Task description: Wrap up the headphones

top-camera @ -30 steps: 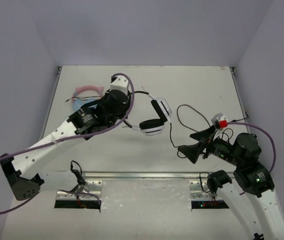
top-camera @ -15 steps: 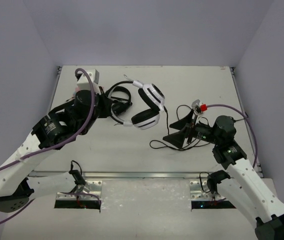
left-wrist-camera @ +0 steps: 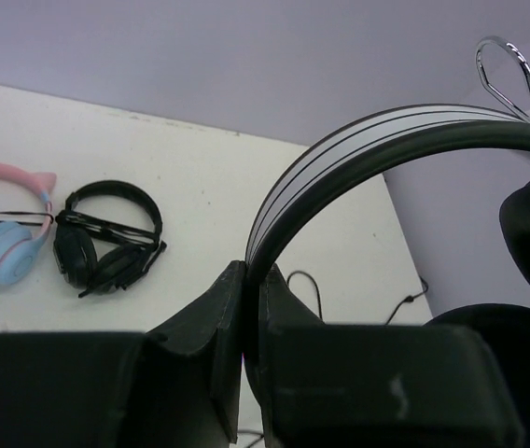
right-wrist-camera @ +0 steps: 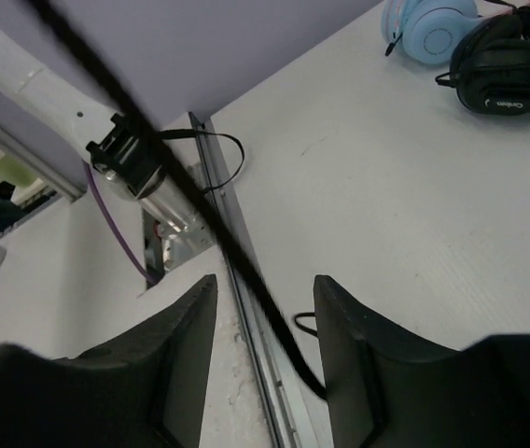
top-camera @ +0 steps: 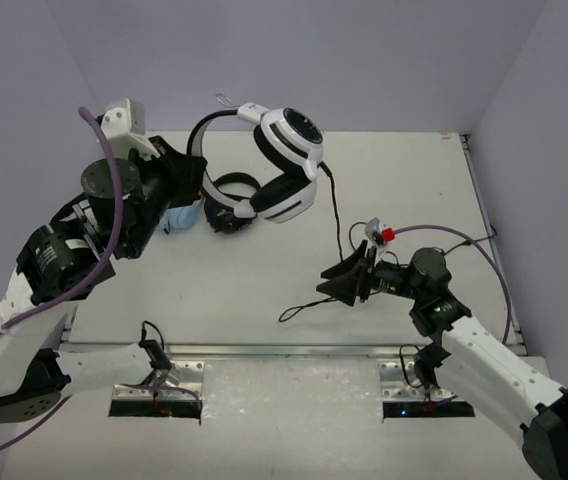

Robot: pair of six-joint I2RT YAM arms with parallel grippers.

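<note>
While left end effector [left-wrist-camera: 249, 280] clamps half-cropped headphones [left-wrist-camera: 340, 140], right end effector [right-wrist-camera: 265, 289] is partly open.

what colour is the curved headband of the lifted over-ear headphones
The headband is white with thin black lines and a black underside, clearest in the left wrist view.

Glossy plastic headphones [top-camera: 294, 140], and a seemingly matt table [top-camera: 214, 290].

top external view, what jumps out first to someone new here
The white headphones are held up in the air by the left gripper, whose fingers pinch the headband. Their thin black cable hangs down and passes between the open fingers of the right gripper. A black pair and a pink-and-blue pair lie side by side below.
</note>
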